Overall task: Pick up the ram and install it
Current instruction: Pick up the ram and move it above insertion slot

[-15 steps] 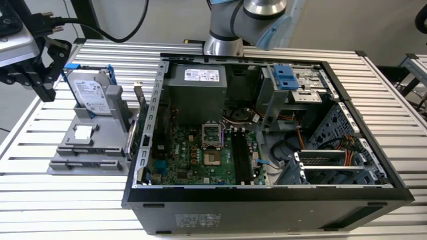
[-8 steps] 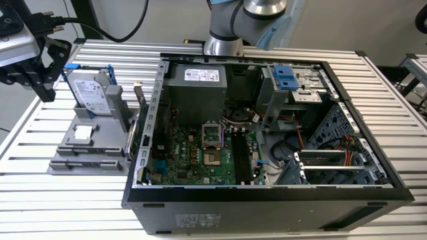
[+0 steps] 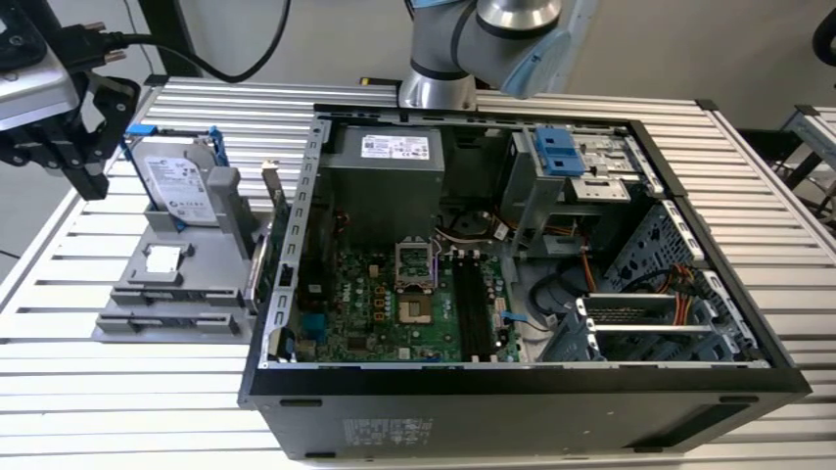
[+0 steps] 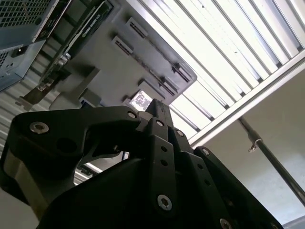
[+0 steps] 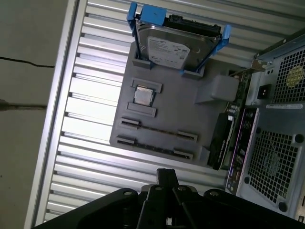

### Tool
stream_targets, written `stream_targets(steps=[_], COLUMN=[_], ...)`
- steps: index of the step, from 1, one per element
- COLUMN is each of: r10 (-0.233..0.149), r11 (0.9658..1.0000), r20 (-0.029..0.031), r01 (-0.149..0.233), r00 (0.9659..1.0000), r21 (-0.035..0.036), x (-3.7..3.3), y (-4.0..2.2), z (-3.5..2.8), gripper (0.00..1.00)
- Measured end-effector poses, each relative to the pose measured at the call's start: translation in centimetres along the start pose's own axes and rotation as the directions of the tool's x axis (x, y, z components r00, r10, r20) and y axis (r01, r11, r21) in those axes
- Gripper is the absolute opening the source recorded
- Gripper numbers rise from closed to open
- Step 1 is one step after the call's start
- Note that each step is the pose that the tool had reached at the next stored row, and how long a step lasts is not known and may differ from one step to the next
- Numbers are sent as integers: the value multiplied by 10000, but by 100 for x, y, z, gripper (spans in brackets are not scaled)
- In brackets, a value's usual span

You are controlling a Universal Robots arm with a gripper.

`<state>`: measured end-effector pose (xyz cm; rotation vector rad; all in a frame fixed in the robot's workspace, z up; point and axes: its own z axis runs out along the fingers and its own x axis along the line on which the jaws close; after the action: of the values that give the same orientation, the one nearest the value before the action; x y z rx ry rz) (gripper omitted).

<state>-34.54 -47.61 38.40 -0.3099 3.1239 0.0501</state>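
My gripper (image 3: 81, 174) hangs above the table's far corner at the exterior view's left, beside the grey fixture tray (image 3: 196, 257). Its black fingers meet at one narrow tip in both wrist views, shut with nothing between them (image 5: 167, 174) (image 4: 157, 106). In the first wrist view a thin dark stick (image 5: 159, 130) stands on edge between two holder blocks of the tray; it looks like the ram seen edge-on. It lies a short way from my fingertips. The black memory slots (image 3: 477, 305) sit on the green motherboard (image 3: 379, 313) inside the open computer case (image 3: 523, 377).
A hard drive in a light-blue bracket (image 3: 180, 181) stands upright at the tray's far end, with a processor chip (image 5: 143, 95) in a pocket below it. An expansion card (image 5: 224, 138) leans between the tray and the case wall. The table is ribbed aluminium (image 3: 117, 392).
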Motion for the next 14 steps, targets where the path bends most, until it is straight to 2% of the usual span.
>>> stream_targets(steps=[9, 14], r10=[-564, -991], r11=[9984, 9951], r20=[-17, -31], r01=[564, 991], r00=[9984, 9951], r21=[-4, -7], x=[0, 0], y=[0, 0], z=[0, 0], gripper=[0, 0])
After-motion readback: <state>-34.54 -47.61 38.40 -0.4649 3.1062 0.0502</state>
